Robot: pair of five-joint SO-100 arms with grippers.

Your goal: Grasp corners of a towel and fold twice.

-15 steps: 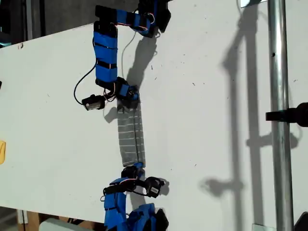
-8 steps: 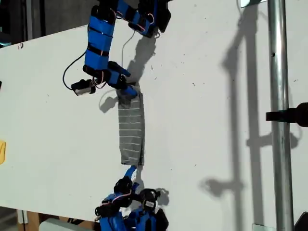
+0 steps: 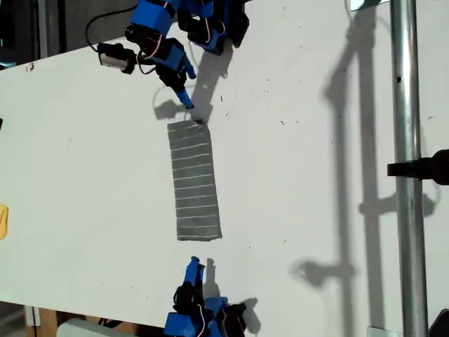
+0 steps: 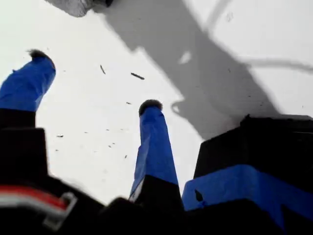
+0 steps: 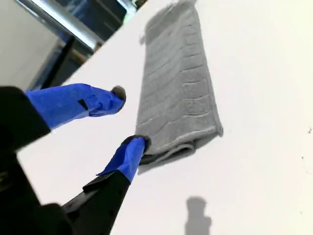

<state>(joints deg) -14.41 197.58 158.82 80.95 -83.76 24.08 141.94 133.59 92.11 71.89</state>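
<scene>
My second gripper (image 5: 131, 116), jaws parted and empty, hangs just short of the folded towel (image 3: 194, 181), a narrow strip lengthwise between both arms on the white worktop (image 3: 316, 175); beyond, my first gripper (image 4: 95, 78) gapes empty.

No text, label, brand, number or sign is showing legibly in any of the three views.
</scene>
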